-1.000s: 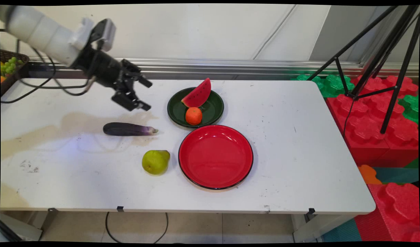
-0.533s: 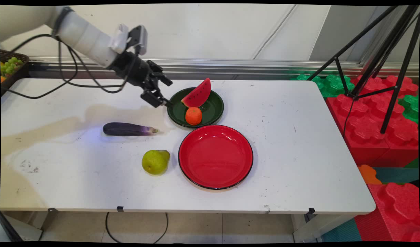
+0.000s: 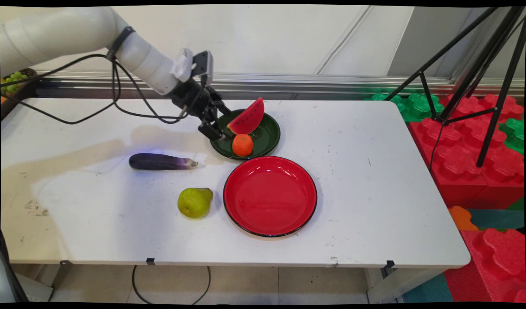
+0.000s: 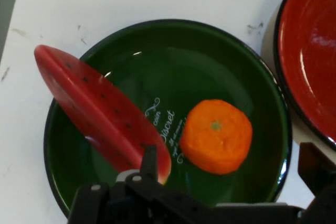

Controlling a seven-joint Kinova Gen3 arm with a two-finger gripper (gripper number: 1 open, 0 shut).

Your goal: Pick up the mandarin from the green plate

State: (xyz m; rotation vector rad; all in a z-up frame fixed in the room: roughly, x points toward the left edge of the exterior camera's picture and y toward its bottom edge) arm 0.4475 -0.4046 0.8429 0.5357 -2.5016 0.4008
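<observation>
My gripper (image 3: 223,125) hangs open over the left rim of a dark green plate (image 3: 269,136), just above it. On that plate a red watermelon slice (image 3: 247,118) leans at the back and a small orange (image 3: 242,144) sits at the front. In the hand view the green plate (image 4: 252,72) fills the picture, the watermelon slice (image 4: 100,114) lies left of the orange (image 4: 216,136), and my gripper (image 4: 231,166) has its fingers spread wide to either side of the orange, holding nothing.
An empty red plate (image 3: 270,195) lies in front of the green one; its rim (image 4: 310,51) shows in the hand view. A purple eggplant (image 3: 159,162) and a green pear (image 3: 195,202) lie to the left. A fruit basket (image 3: 13,79) sits far left; a tripod (image 3: 481,86) and foam blocks (image 3: 473,146) stand right.
The arm has swung right across the table's back, carrying the open gripper from above the eggplant to the green plate's left rim. Nothing on the table has moved.
</observation>
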